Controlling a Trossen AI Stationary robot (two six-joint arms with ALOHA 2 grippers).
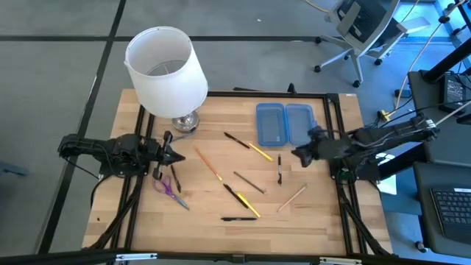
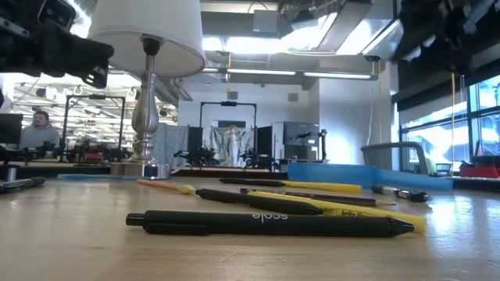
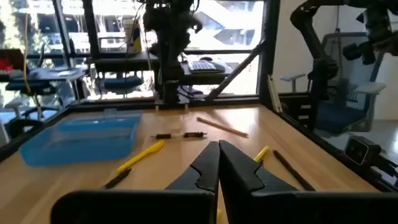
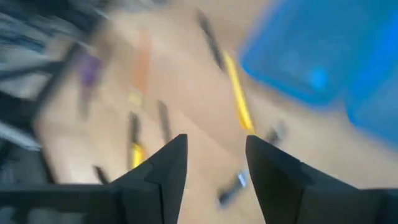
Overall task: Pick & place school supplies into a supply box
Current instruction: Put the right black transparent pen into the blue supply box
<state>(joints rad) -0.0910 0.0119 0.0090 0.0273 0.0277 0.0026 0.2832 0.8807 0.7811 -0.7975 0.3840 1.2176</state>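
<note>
as seen from above, the supply box (image 1: 285,124) lies open on the far middle of the wooden table (image 1: 316,213), two blue halves side by side and nothing visible in them. pens and pencils are scattered in front of it: a black and yellow pen (image 1: 250,148) just beside the box, an orange pencil (image 1: 208,164), a tan pencil (image 1: 292,198) and a black pen (image 1: 238,218) nearest the front edge. the purple scissors (image 1: 169,188) lie toward the left side, close to the left gripper (image 1: 176,157), which is clenched with nothing in it, in front of the white lamp (image 1: 166,70). the right gripper (image 1: 298,155) hangs just right of the box, fingers released and holding nothing.

at table height, the black pen (image 2: 269,224) lies nearest, yellow and black pens behind it, the box (image 2: 363,176) a low blue strip beyond.

from the left wrist, the pressed-together fingers (image 3: 205,171) point across the table toward the pens.

from the right wrist, the spread fingers (image 4: 165,168) frame blurred pens, the box (image 4: 323,59) off to one side.
</note>
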